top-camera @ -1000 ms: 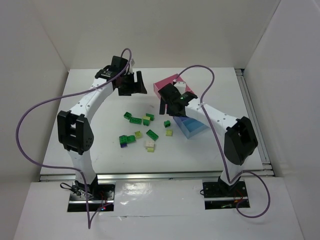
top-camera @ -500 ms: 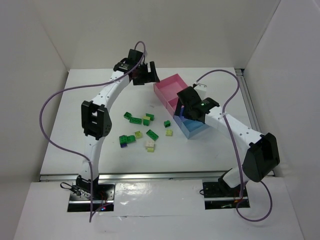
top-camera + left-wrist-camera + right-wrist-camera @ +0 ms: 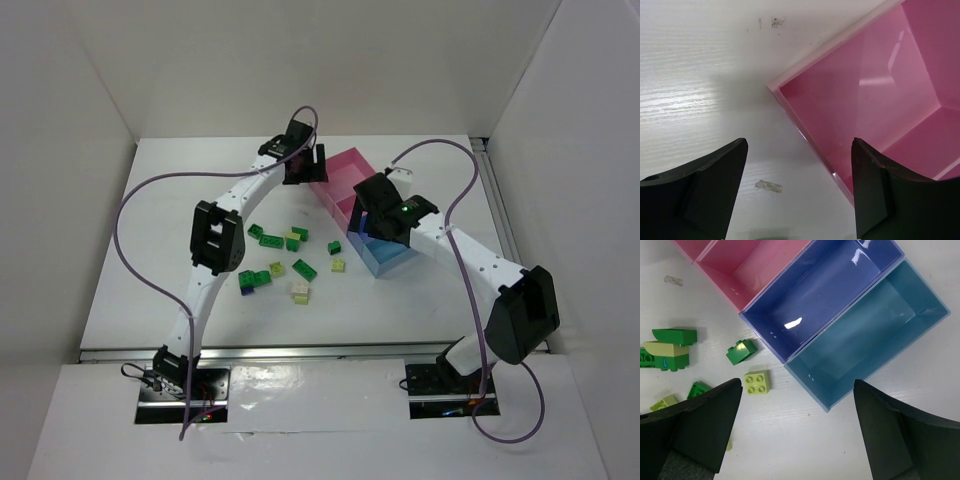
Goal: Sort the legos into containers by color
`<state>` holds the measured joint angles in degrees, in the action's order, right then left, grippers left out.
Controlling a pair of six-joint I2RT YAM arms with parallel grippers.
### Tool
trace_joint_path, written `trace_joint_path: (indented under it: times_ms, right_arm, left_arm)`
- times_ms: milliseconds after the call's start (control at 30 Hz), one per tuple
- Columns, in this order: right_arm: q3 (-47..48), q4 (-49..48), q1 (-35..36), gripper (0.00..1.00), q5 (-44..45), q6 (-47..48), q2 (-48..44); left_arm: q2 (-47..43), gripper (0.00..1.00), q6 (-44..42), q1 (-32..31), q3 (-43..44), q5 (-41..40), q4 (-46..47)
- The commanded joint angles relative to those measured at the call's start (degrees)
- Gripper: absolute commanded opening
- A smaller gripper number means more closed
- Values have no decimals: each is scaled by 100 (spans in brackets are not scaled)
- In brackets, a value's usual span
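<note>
While right end effector [image 3: 797, 427] hangs open | containers [image 3: 830, 295] directly beneath | legos [image 3: 757, 382] leftward

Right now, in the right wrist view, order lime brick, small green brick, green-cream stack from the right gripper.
1. Lime brick, low, left of centre.
2. Small green brick, beside the blue bin.
3. Green-cream stack, far left.

White table [image 3: 150, 280], white panel walls [image 3: 70, 100] (three sides), even light.
</note>
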<state>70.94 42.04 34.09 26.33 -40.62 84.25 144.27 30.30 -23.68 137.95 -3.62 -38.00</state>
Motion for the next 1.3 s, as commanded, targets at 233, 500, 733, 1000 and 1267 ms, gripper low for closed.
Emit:
trace_joint_path:
  times_ms: [233,500,733,1000,1267]
  right_arm:
    - [403,-134,-34,100,-198,133,145]
    - [816,-609,-86,100,-664,538,697]
    - [1519,-671,-157,100,-1095,722,1234]
    - [1477,-504,422,95,-567,1284,1164]
    - [-218,-758,1100,86,-1146,723,743]
  left_arm:
    - [-531,86,-165,22,-804,-368,56]
    - [-1644,85,-60,22,-2207,-886,-278]
    - [-2989,85,213,22,-3880,-1001,-384]
    - [-3721,89,160,214,-3680,-1071,-884]
    - [-5011,93,353,654,-4711,-1124,-1069]
